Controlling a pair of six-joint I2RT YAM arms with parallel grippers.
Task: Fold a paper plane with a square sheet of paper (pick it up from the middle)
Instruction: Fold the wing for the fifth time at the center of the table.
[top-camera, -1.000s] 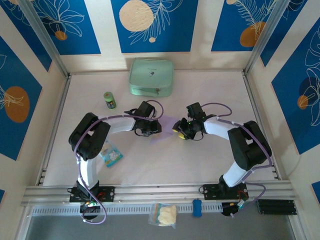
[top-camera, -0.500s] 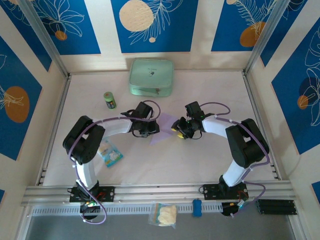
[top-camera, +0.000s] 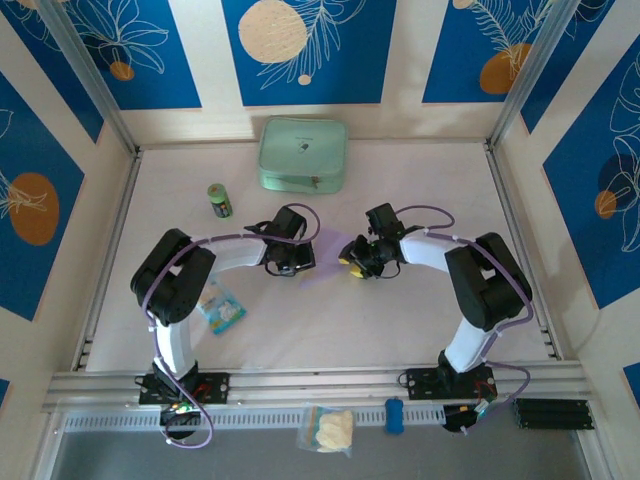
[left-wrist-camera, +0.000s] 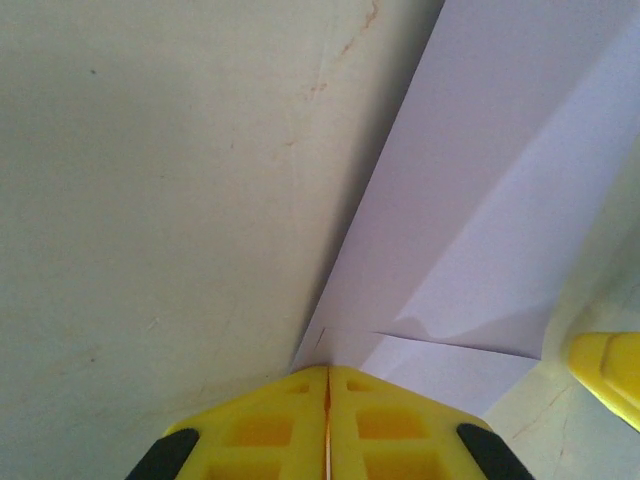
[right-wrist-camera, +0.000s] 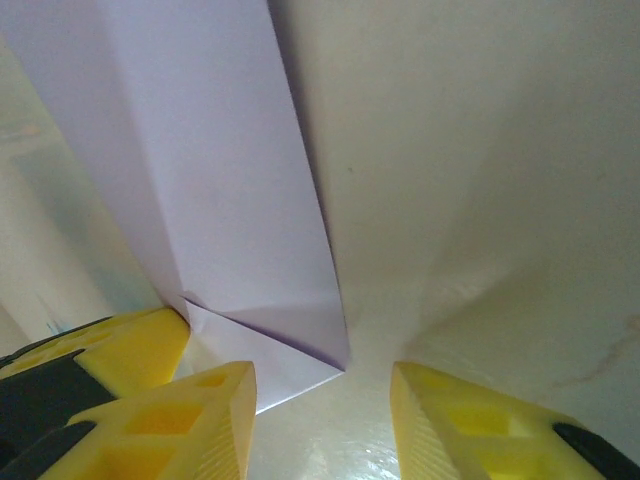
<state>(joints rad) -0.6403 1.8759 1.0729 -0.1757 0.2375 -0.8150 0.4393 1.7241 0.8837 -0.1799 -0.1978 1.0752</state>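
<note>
Two grippers meet on the square sheet of paper (top-camera: 330, 246), mid-table (top-camera: 400, 320).
Pressed together, the left gripper (left-wrist-camera: 328, 375) pinches the partly creased sheet's edge, apparently to raise a flap. The right gripper (right-wrist-camera: 322, 390) is spread around its corner. The mint-green pouch (top-camera: 303, 153) at the far edge and the snack packet (top-camera: 222, 308) lie well apart, blocking nothing.

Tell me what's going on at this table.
A robot is folding a purple paper. The left tool is shut on one folded end of it. The right tool stands open facing it, with a corner of the paper in its gap. The paper is creased but not yet a plane.
</note>
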